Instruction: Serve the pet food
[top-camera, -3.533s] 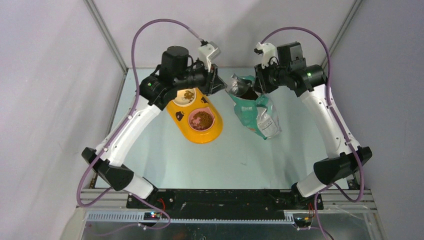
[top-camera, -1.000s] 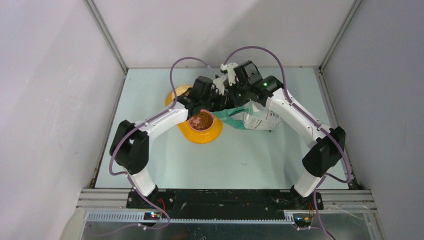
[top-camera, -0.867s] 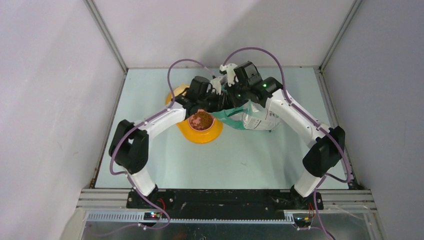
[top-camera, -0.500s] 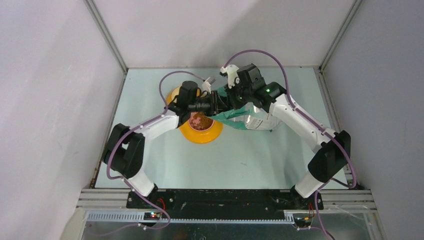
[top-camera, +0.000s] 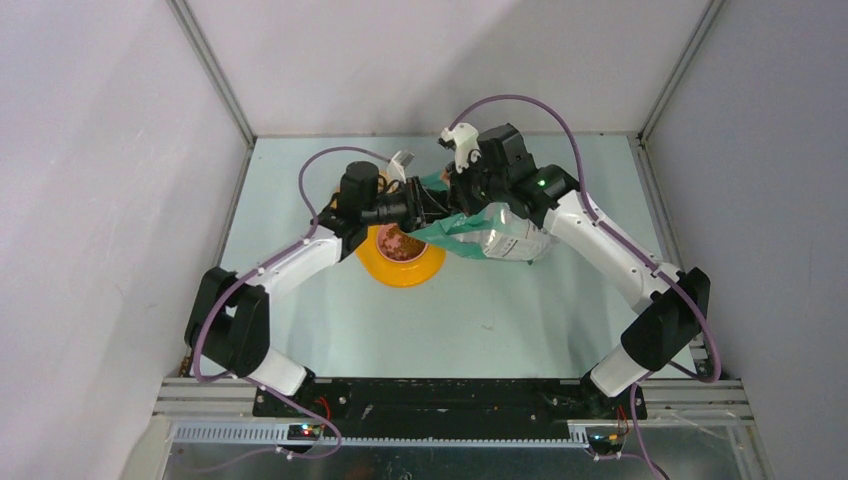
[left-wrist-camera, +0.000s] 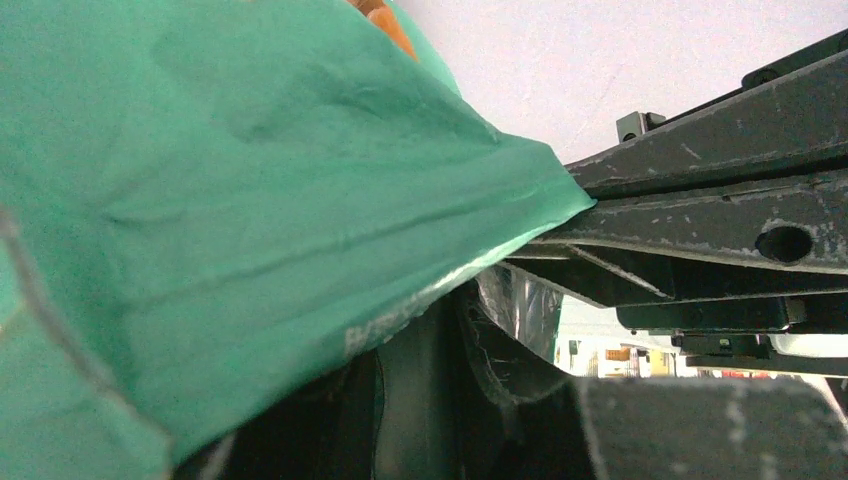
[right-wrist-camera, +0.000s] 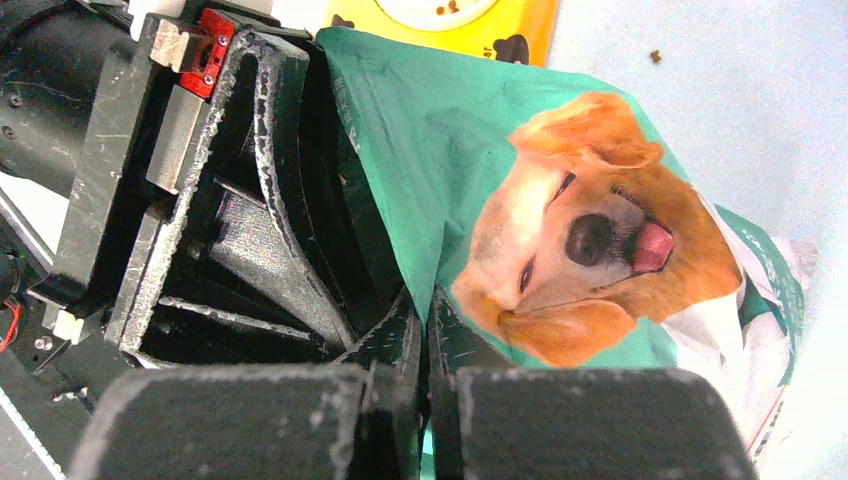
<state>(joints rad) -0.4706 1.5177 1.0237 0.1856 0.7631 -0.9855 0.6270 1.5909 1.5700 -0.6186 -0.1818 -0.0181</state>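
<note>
The right gripper (right-wrist-camera: 428, 335) is clenched on the open edge of the green pouch (right-wrist-camera: 560, 230). The left gripper (top-camera: 424, 207) meets the same edge opposite the right fingers; whether it grips cannot be determined. The pet food (top-camera: 403, 243) lies in a bowl of the yellow feeder (top-camera: 400, 272), just beside the left fingers.

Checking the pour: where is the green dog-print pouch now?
Top view: the pouch is mid-table, just right of the yellow feeder, its edge pinched in the right gripper.
</note>
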